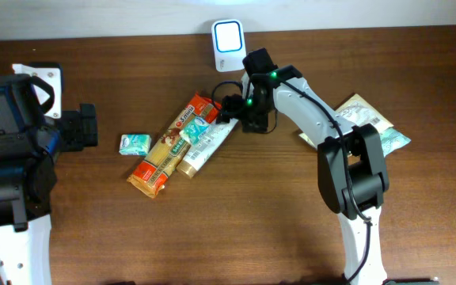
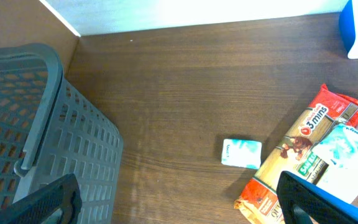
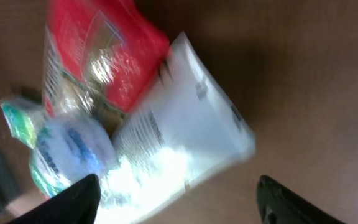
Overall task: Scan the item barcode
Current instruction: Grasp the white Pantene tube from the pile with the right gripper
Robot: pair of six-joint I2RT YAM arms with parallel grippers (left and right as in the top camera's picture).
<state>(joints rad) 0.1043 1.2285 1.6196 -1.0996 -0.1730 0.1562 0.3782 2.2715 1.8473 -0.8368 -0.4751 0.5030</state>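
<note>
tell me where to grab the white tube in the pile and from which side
Take the white tube by its flat crimped end, the upper-right tip. That end sticks out clear of the pasta packet and of the teal sachet lying over the tube. Probably best to come from above on the right, where the open right gripper hangs, jaws across the thin seam.

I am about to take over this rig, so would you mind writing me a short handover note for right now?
Left claw: open, empty, beside the grey basket.
Right claw: open, over the white tube; nothing gripped as far as the blurred view shows.
Things: the tube lies against the pasta packet mid-table, with a teal sachet on top. The scanner stands at the far edge.
Done: no item is at the scanner yet.
Left: grasp an item and show its barcode to the scanner.
</note>
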